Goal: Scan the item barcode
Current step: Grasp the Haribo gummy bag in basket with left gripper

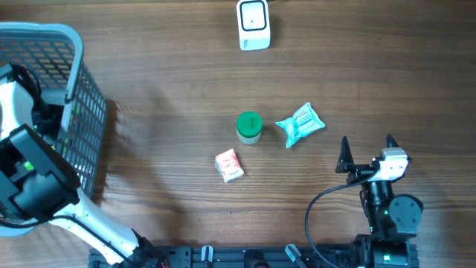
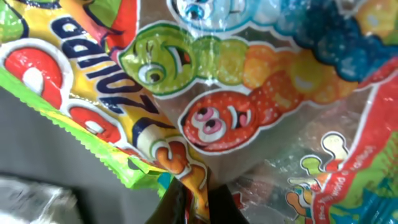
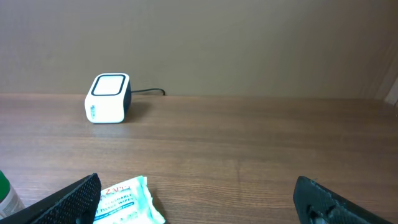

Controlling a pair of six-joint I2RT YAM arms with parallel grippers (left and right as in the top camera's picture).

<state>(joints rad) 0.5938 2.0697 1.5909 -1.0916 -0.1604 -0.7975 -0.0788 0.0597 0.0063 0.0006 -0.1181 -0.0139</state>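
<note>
Left wrist — left pincer (image 2: 198, 204) nipping gummy bag (image 2: 146, 140), overhead — basket (image 1: 76, 71) hides it

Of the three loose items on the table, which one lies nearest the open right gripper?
The teal-and-white wipes packet; the green-lidded jar and the small red box sit farther away from the right gripper.

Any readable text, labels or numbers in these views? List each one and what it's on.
On the candy bag: big red letters, tilted and cut off; no whole word readable.
On the wipes pack: seemingly "TISSUE WIPES"; the rest is blurred.
On the small red box: print too small to read.
On the scanner and the green-lidded jar: no text visible.
</note>
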